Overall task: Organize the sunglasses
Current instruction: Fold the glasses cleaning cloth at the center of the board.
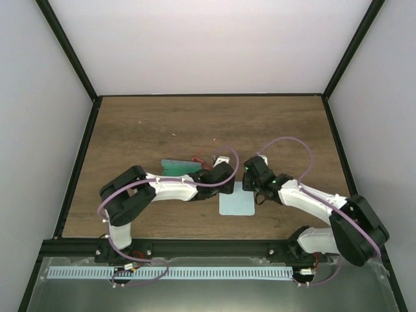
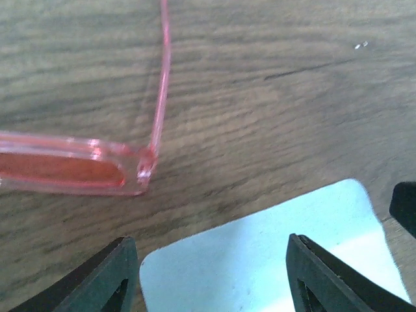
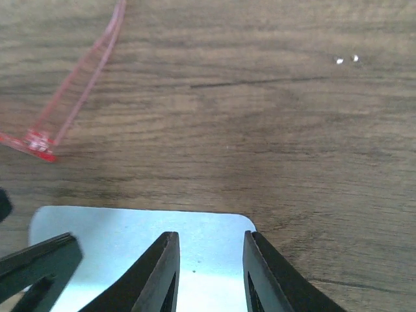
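The sunglasses (image 1: 198,158) lie on the wooden table, red-lensed, partly hidden by my left arm in the top view. In the left wrist view one red lens (image 2: 58,170) and a thin pink arm (image 2: 161,78) lie just ahead of my left gripper (image 2: 209,240). It is open wide and empty, low over a corner of the light blue cloth (image 2: 260,260). My right gripper (image 3: 210,234) is open with a narrow gap, empty, over the cloth's far edge (image 3: 130,227). A sunglasses arm (image 3: 84,71) lies to its upper left.
A teal rectangular case (image 1: 177,167) lies left of the sunglasses, beside my left arm. The cloth (image 1: 236,203) lies flat between the two grippers (image 1: 223,172) (image 1: 252,174), which are close together. A left finger (image 3: 39,260) shows in the right wrist view.
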{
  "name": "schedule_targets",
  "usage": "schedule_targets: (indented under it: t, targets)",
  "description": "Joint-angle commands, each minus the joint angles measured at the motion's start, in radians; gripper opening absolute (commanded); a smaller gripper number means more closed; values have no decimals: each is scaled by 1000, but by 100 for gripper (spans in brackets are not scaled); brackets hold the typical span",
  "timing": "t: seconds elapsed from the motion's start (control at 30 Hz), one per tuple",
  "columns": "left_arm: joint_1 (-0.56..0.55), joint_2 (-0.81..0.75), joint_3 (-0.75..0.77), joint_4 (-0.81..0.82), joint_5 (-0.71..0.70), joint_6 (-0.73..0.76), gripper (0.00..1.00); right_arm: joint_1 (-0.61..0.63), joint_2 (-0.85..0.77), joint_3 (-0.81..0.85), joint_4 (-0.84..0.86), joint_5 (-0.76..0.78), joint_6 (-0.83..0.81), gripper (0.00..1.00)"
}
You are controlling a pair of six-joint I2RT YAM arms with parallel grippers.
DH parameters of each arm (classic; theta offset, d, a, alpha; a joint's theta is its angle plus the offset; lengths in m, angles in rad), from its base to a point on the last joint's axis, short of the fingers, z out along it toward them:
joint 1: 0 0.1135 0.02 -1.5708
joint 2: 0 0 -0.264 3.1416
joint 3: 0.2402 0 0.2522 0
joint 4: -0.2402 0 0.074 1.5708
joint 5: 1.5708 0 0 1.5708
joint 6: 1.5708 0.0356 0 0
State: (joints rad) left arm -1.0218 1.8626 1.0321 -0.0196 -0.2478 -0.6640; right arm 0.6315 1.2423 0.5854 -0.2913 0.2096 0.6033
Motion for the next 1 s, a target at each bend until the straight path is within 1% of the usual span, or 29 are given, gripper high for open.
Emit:
schedule_targets:
  t: [0.0,0.13,0.3,0.47,0.67,0.73,0.97]
  targets:
    - [-7,17,-12,-27,14,-28,64,-7,61,7,4,42,9,29]
    - [-12,16,-5,-52,-18,-29,63,-7,83,8,5,39,5,29]
    - [-13,54,11,-67,-10,-29,68,-7,129,13,18,33,-2,29]
    - [-11,87,20,-77,-4,-74,69,-9,199,34,22,33,-2,30]
    - [-8,104,22,-75,23,-84,69,-30,200,28,36,6,-9,30]
    - [-7,101,22,-75,23,-82,69,-38,198,27,41,1,-11,29]
    - [-7,77,13,-90,11,-99,68,-44,217,29,42,-11,-16,20]
